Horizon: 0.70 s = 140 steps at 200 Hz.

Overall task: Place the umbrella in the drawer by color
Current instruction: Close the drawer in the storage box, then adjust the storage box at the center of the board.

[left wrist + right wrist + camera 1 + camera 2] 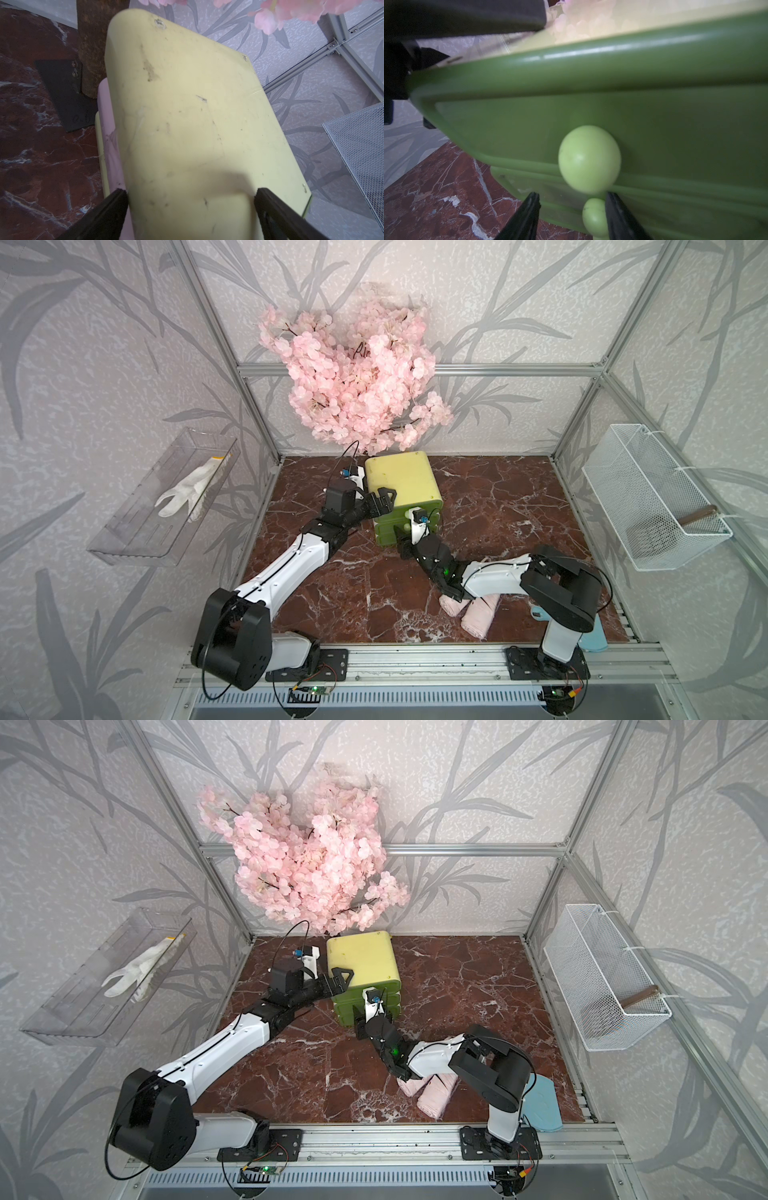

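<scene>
A green drawer cabinet [399, 477] [361, 957] with a pale yellow top [187, 104] stands at the back of the marble floor. My left gripper [384, 499] [340, 979] [188, 192] is open, its fingers spread over the top's front left corner. My right gripper [400, 540] [359, 1017] [572, 196] is low at the drawer fronts [675, 124]. It is open around the lower knob [593, 216]. One finger touches that knob and a gap shows at the other. The upper knob [589, 159] sits above it. Two folded pink umbrellas [478, 616] [436, 1094] lie under the right arm.
A light blue flat item [594, 639] [540, 1106] lies by the right arm's base. A pink blossom tree [357, 377] rises behind the cabinet. A clear shelf [137, 531] with a white glove [187, 489] hangs on the left wall, a white wire basket [648, 497] on the right.
</scene>
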Each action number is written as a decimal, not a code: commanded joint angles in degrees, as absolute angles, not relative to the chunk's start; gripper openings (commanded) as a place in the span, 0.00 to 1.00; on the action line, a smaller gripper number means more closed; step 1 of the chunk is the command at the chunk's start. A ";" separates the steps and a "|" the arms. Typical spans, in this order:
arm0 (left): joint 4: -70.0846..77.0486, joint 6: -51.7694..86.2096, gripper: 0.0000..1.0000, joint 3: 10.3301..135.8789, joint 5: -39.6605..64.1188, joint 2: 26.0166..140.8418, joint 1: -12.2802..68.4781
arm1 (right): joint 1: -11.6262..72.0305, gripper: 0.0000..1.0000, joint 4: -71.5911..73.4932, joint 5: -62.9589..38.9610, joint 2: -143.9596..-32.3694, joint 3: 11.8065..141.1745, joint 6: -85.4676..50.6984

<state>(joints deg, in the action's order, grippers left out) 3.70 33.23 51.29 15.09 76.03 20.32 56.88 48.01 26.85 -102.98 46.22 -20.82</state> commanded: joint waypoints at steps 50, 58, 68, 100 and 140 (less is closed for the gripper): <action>-3.39 31.75 1.00 53.99 12.24 70.32 21.64 | 56.56 0.58 31.50 19.15 -84.98 38.91 -23.04; -3.79 31.81 1.00 54.22 11.36 69.29 21.62 | 56.54 0.59 29.02 18.68 -82.71 38.47 -22.50; -4.36 31.75 1.00 54.40 10.19 67.83 21.62 | 56.51 0.60 26.19 18.47 -79.74 37.91 -21.66; -6.47 31.48 1.00 53.69 6.19 59.05 21.73 | 55.70 0.67 19.34 19.41 -69.62 36.09 -18.66; -11.19 29.41 0.97 52.18 0.22 48.87 25.88 | 46.23 0.83 13.45 17.07 -61.75 36.72 -16.94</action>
<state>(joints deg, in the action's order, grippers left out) -6.52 32.73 52.25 6.22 53.23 22.33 52.29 19.27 18.52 -64.66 36.21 -18.92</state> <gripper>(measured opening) 0.981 0.799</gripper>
